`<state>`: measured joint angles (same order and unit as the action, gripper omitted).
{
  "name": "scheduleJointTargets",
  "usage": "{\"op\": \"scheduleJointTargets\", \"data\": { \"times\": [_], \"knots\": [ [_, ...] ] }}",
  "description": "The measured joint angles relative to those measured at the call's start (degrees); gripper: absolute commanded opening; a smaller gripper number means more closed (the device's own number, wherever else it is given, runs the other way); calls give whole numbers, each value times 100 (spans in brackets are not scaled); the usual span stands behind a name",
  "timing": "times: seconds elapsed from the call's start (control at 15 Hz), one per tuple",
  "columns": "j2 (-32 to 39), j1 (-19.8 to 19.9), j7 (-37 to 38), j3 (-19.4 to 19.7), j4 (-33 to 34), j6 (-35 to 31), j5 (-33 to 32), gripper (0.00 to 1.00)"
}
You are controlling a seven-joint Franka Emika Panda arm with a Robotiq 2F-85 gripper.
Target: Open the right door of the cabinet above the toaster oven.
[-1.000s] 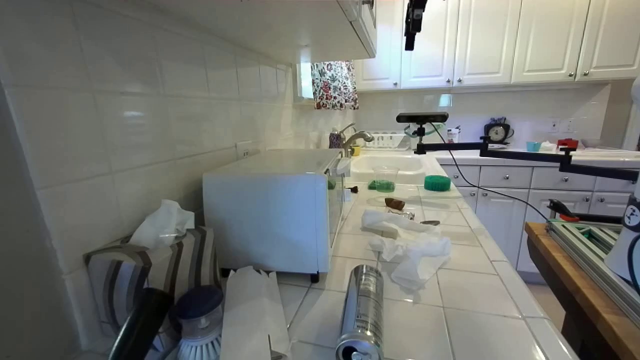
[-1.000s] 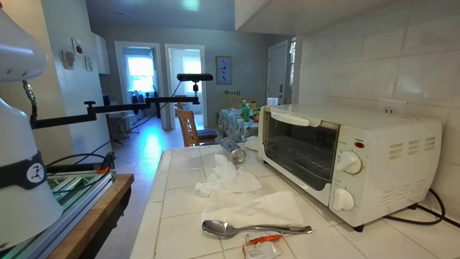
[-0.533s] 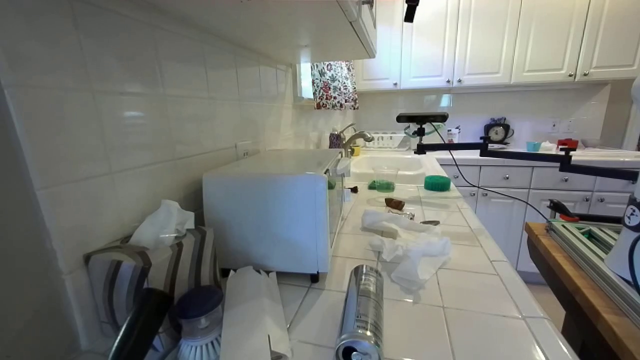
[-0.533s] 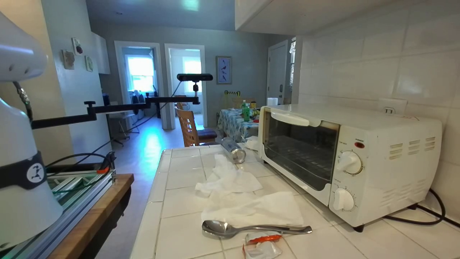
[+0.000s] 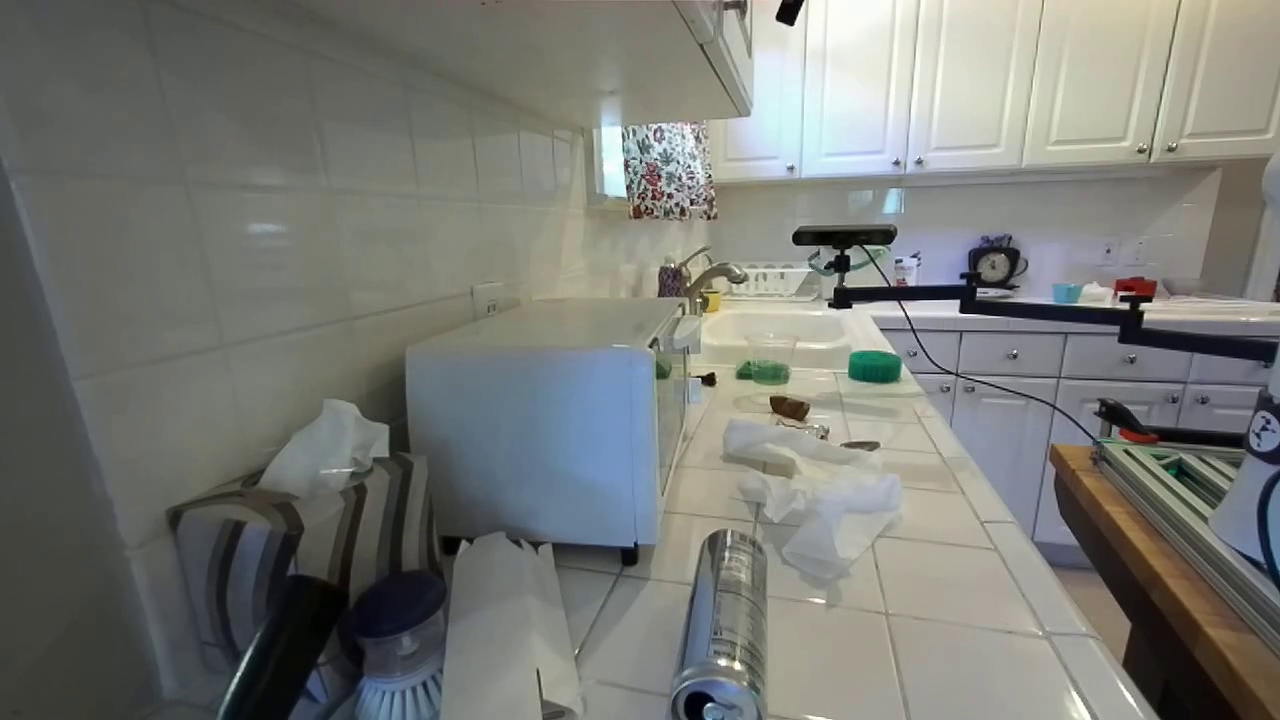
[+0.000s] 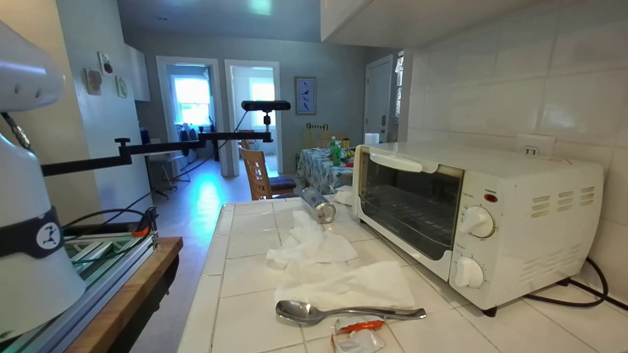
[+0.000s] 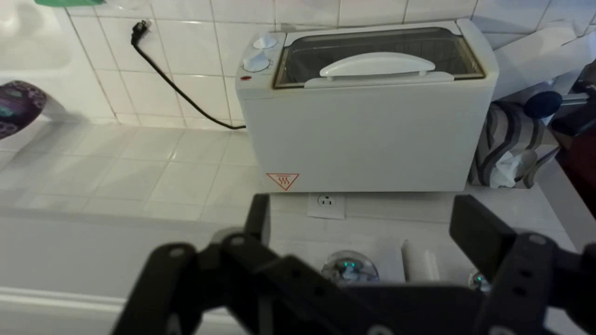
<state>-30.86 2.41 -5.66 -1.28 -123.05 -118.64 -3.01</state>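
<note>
The white toaster oven [image 7: 368,135] stands on the counter, seen from above in the wrist view; it also shows in both exterior views [image 5: 530,440] [image 6: 549,181]. The lower part of the white cabinet [image 5: 560,60] hangs above it. The right door [image 7: 307,253] appears shut, at the bottom of the wrist view. Its round shiny knob [image 7: 349,266] shows between my fingers. My gripper [image 7: 362,204] is wide open and empty, with the fingers apart on either side of the knob, not visibly touching it. In an exterior view only a dark fingertip [image 5: 789,11] shows at the top edge.
A second knob [image 7: 477,281] is partly hidden by a finger. A tissue box [image 7: 517,149] stands beside the oven. A can [image 5: 725,620], crumpled paper [image 5: 830,490] and a spoon [image 6: 309,312] lie on the counter. A black camera arm [image 5: 1040,305] reaches over the counter.
The fingertip in an exterior view has risen and shifted left toward the cabinet, nearly out of frame. The arm's upper link and cable have shifted slightly. The door looks unchanged.
</note>
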Motion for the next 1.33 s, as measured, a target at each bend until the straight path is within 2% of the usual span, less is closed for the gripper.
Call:
{"op": "scheduleJointTargets", "data": {
  "times": [0.4, 0.8, 1.13, 1.33],
  "knots": [
    [-314, 90, 487, -116, -319, -470, -539, 100],
    [-308, 90, 629, -131, -353, -578, -547, 100],
    [-191, 95, 1234, -266, -354, -1089, -547, 100],
    [-123, 152, 1535, -386, -355, -1120, -553, 100]
  ]
}}
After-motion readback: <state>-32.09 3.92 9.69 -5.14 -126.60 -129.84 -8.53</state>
